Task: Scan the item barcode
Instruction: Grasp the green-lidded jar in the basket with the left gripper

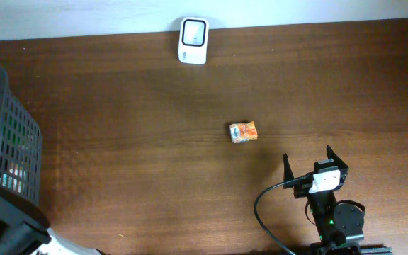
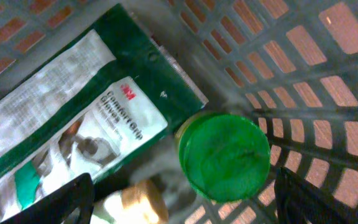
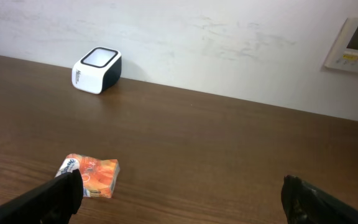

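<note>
Green-capped jar [image 2: 224, 155] fills the view straight under the left tool [image 2: 183, 180], inside the grey basket [image 1: 21, 145]. That tool's fingers [image 2: 73, 199] stand apart on either side of the jar and grip nothing. Just to the jar's left, as this tool sees it, lies a green-and-white glove pack [image 2: 73, 118]. Nearer the tool, a tan item [image 2: 138, 199] is only partly in view.

The right tool [image 1: 309, 157] hovers over the bench [image 1: 119, 106] with its fingers spread wide and empty. An orange packet [image 1: 243, 132] lies on the bench a little ahead of this tool and to its left. The white scanner [image 1: 193, 40] stands well beyond the packet, at the far edge of the bench by the wall.

As a judgement, the scan in hand is barely begun. Neither tool holds anything and nothing is at the scanner. The left tool looks placed to pick from the basket, most likely the jar. Lifting, carrying to the scanner and showing the barcode all appear to remain. Whether the orange packet has had its scan cannot be told.

Count: one scanner, one orange packet on the bench, one basket. Three things are made out inside it: one jar, one glove pack, one tan item. Any more in the basket are too hidden to number.
</note>
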`<action>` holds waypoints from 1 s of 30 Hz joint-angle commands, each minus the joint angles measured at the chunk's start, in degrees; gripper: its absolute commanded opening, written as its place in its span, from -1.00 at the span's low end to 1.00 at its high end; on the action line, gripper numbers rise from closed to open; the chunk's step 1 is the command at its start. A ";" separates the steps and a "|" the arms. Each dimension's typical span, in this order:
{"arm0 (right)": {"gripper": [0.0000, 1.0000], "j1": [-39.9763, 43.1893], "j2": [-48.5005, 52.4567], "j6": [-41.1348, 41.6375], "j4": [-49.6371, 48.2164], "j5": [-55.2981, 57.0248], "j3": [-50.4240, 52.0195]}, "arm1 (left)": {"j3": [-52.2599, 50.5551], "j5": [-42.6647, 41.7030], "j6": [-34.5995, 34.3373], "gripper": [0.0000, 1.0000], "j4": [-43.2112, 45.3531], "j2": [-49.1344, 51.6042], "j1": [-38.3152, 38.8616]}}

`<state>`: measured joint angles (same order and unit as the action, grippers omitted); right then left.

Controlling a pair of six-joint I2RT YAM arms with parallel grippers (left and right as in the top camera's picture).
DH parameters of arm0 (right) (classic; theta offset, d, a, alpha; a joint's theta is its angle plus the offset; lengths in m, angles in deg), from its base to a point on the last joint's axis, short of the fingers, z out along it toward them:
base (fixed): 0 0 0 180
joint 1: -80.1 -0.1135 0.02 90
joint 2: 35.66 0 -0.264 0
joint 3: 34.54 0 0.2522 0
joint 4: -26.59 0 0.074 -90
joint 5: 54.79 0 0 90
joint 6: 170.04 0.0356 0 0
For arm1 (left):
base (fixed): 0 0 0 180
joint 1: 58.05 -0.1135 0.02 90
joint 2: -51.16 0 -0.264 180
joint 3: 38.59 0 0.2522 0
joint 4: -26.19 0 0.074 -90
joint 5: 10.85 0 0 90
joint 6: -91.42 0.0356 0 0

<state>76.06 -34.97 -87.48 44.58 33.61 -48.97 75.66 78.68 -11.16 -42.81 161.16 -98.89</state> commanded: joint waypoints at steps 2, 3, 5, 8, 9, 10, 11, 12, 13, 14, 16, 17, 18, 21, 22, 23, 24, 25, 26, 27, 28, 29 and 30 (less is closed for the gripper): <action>0.97 0.31 -0.48 0.37 0.07 -0.74 0.35 | -0.15 -5.81 8.59 0.64 3.34 4.24 0.26; 0.97 0.31 -0.48 0.37 0.07 -0.76 0.35 | -0.15 -7.10 10.03 0.64 3.82 4.66 0.42; 0.97 0.31 -0.48 0.37 0.09 -0.76 0.35 | -0.15 -7.45 10.97 0.64 4.24 5.57 0.85; 0.97 0.31 -0.48 0.37 0.09 -0.74 0.35 | -0.15 -7.26 13.77 0.64 4.39 8.00 1.49; 0.97 0.31 -0.48 0.37 0.07 -0.76 0.35 | -0.15 -7.26 13.77 0.64 4.35 8.59 1.51; 0.97 0.31 -0.48 0.37 0.07 -0.76 0.35 | -0.17 -7.26 13.77 0.62 4.22 9.07 1.60; 0.97 0.31 -0.48 0.37 0.07 -0.76 0.35 | -0.17 -7.26 13.84 0.61 4.13 9.46 1.73; 0.97 0.31 -0.48 0.37 0.09 -0.76 0.35 | -0.15 -7.23 13.97 0.59 3.98 9.86 1.81; 0.96 0.31 -0.48 0.37 0.07 -0.76 0.35 | -0.17 -7.02 13.97 0.52 3.78 10.10 1.79; 0.97 0.31 -0.48 0.37 0.07 -0.76 0.35 | -0.15 -6.40 13.97 0.49 3.58 10.47 1.79; 0.97 0.31 -0.48 0.37 0.07 -0.74 0.35 | -0.17 -4.96 13.97 0.46 3.48 11.21 1.79; 0.97 0.31 -0.48 0.37 0.07 -0.76 0.35 | -0.17 -4.66 13.94 0.39 3.43 11.52 1.79; 0.97 0.31 -0.48 0.37 0.07 -0.74 0.35 | -0.17 -4.66 13.94 0.32 3.45 11.56 1.79; 0.97 0.31 -0.48 0.37 0.09 -0.76 0.35 | -0.15 -4.68 13.90 0.01 3.37 11.56 1.79; 0.97 0.31 -0.48 0.37 0.07 -0.76 0.35 | -0.15 -4.70 13.90 -0.08 3.34 11.56 1.79; 0.97 0.31 -0.48 0.37 0.07 -0.74 0.35 | -0.15 -4.74 13.88 -0.11 3.34 11.56 1.79; 0.97 0.31 -0.48 0.37 0.09 -0.74 0.35 | -0.09 -5.40 13.88 -0.16 3.34 11.52 1.79; 0.97 0.31 -0.48 0.37 0.07 -0.74 0.35 | 0.26 -6.58 13.88 -0.23 3.30 11.50 1.79; 0.97 0.31 -0.48 0.37 0.07 -0.74 0.35 | 0.74 -7.45 13.88 -0.30 3.06 11.45 1.79; 0.97 0.31 -0.48 0.37 0.07 -0.76 0.35 | 1.42 -8.04 13.86 -0.33 2.62 11.39 1.79; 0.97 0.31 -0.48 0.37 0.07 -0.76 0.35 | 3.06 -8.90 13.84 -0.38 1.49 11.30 1.79; 0.97 0.31 -0.48 0.37 0.07 -0.76 0.35 | 4.35 -9.03 13.29 -0.40 0.50 11.28 1.79; 0.97 0.31 -0.48 0.37 0.07 -0.76 0.35 | 6.32 -9.31 12.98 -0.40 -0.85 11.17 1.79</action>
<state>76.06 -34.97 -87.50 44.58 33.61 -48.97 77.08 72.30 2.50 -41.56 171.72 -97.23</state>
